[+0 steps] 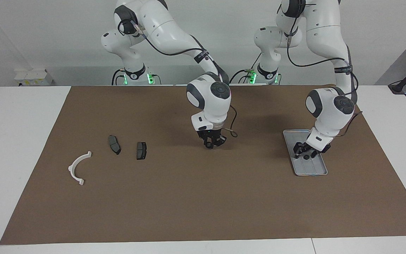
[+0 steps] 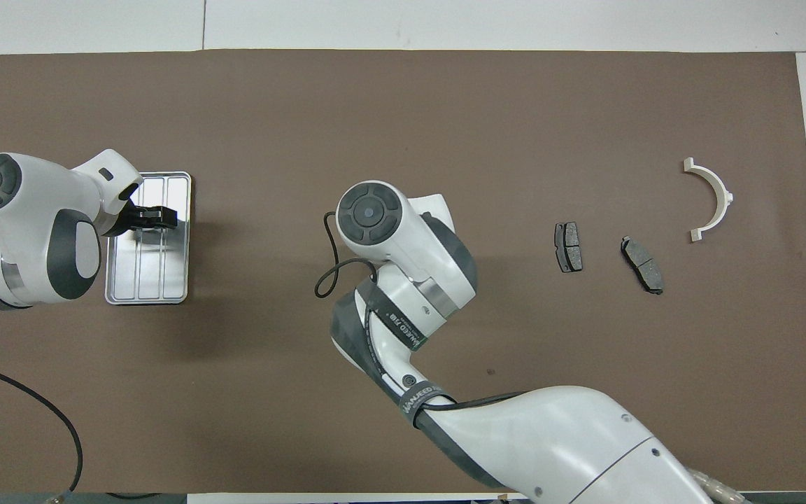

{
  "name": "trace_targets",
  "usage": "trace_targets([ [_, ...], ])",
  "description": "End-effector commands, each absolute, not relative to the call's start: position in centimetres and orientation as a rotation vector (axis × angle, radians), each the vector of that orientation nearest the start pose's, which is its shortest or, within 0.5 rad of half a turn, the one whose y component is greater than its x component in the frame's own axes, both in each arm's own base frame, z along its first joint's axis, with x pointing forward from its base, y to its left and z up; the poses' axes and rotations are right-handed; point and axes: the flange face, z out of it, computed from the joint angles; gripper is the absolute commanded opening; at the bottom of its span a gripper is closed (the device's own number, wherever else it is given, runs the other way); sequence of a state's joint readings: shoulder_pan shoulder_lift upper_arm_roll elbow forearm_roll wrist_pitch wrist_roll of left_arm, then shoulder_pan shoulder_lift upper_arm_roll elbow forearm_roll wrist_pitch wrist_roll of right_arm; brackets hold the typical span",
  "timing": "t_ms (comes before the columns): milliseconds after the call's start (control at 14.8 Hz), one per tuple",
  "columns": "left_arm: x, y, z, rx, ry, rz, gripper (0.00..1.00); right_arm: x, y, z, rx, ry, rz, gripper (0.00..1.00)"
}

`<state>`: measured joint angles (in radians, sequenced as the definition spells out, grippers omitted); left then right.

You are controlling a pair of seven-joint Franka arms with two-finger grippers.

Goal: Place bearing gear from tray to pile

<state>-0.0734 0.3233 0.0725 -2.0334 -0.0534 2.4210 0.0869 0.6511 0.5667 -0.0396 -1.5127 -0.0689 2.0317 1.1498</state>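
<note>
My left gripper point(image 1: 306, 154) sits low in the tray point(image 1: 321, 169), jaws seemingly closing round the small dark bearing gear point(image 1: 306, 157); I'd confirm grip before lifting. Right gripper point(image 1: 213, 143) is lifting mid-counter, jaws closed on a small dark round part.

— With twelve o'clock pointing away from the robots, where's the tray point(image 2: 165, 280)?
— Nine o'clock on the mat point(image 2: 403, 126), under the left gripper point(image 1: 307, 153).
— The pile point(image 2: 642, 264)?
— Three o'clock: two pads point(image 2: 568, 247) side by side, bracket point(image 2: 712, 196) at their two o'clock. The right gripper point(image 1: 210, 144) is over the mat's middle.
</note>
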Motion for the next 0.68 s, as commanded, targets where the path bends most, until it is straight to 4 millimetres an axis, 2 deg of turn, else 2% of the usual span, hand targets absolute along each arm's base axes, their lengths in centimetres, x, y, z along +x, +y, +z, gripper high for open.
trace_targets([
  [0, 60.1, -0.2, 29.0, -3.154, 0.097, -0.130, 0.56, 60.4, 32.5, 40.3, -3.189, 0.599, 0.022, 0.00],
  [68, 60.2, -0.2, 29.1, -3.154, 0.095, -0.130, 0.18, 61.4, 29.3, 42.4, -3.214, 0.485, 0.058, 0.00],
  [135, 60.3, -0.4, 29.2, -3.155, 0.100, -0.125, 0.00, 62.3, 25.9, 44.0, -3.231, 0.370, 0.088, 0.00],
  [270, 60.6, -0.5, 29.6, -3.158, 0.098, -0.120, 0.00, 64.1, 19.3, 45.5, -3.233, 0.132, 0.108, 0.00],
  [405, 61.4, -0.8, 30.9, -3.164, 0.101, -0.084, 0.00, 65.8, 13.2, 45.4, -3.225, -0.027, 0.108, 0.00],
  [540, 62.9, -2.3, 34.8, -3.177, 0.109, -0.014, 0.00, 67.1, 7.7, 44.5, -3.206, -0.186, 0.064, 0.00],
  [608, 63.5, -3.7, 37.5, -3.185, 0.071, 0.018, 0.00, 67.5, 5.0, 43.4, -3.200, -0.246, 0.053, 0.00],
])
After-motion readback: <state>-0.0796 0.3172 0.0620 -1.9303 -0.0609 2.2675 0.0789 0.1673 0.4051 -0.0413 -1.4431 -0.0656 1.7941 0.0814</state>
